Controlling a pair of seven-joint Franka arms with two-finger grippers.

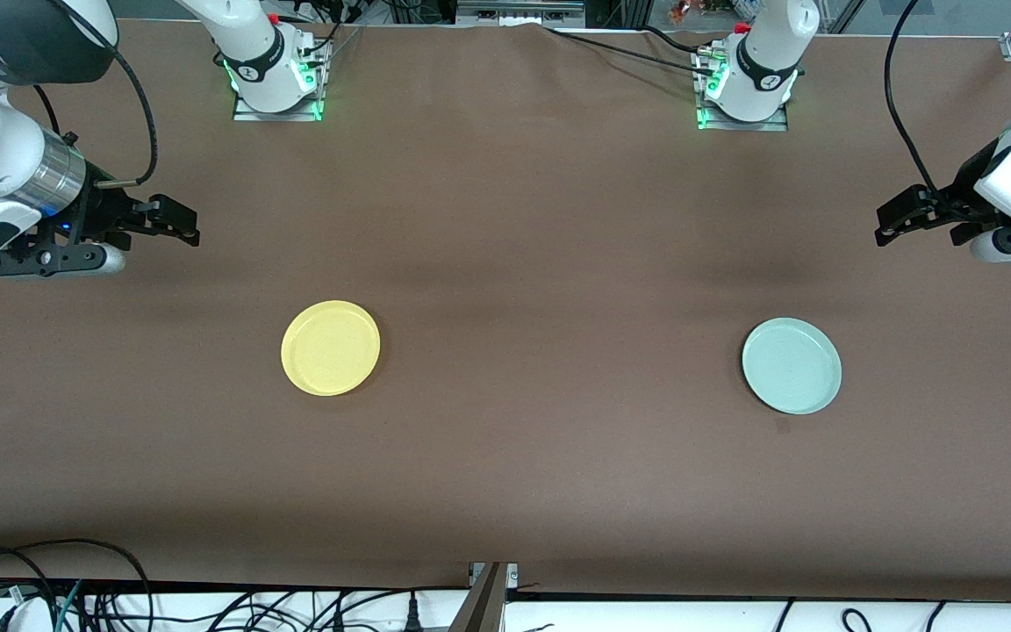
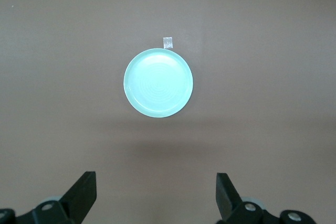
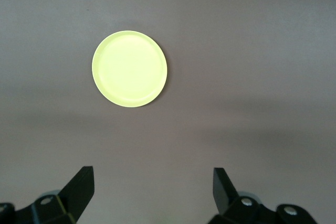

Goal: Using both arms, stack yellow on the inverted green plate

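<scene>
The bright yellow plate (image 1: 331, 348) lies flat on the brown table toward the right arm's end; it also shows in the right wrist view (image 3: 129, 68). The pale green plate (image 1: 792, 365) lies flat toward the left arm's end, and faint rings show on its face in the left wrist view (image 2: 158, 83). My right gripper (image 1: 185, 224) is open and empty, up over the table at its own end, well apart from the yellow plate. My left gripper (image 1: 885, 226) is open and empty over the table at its end, well apart from the green plate. Open fingers frame bare table in both wrist views (image 2: 156, 182) (image 3: 153, 178).
A small square mark (image 1: 782, 427) lies on the table right beside the green plate, nearer to the front camera; it also shows in the left wrist view (image 2: 168, 42). The arm bases (image 1: 276, 79) (image 1: 747, 88) stand along the table's back edge. Cables hang at the front edge (image 1: 207, 606).
</scene>
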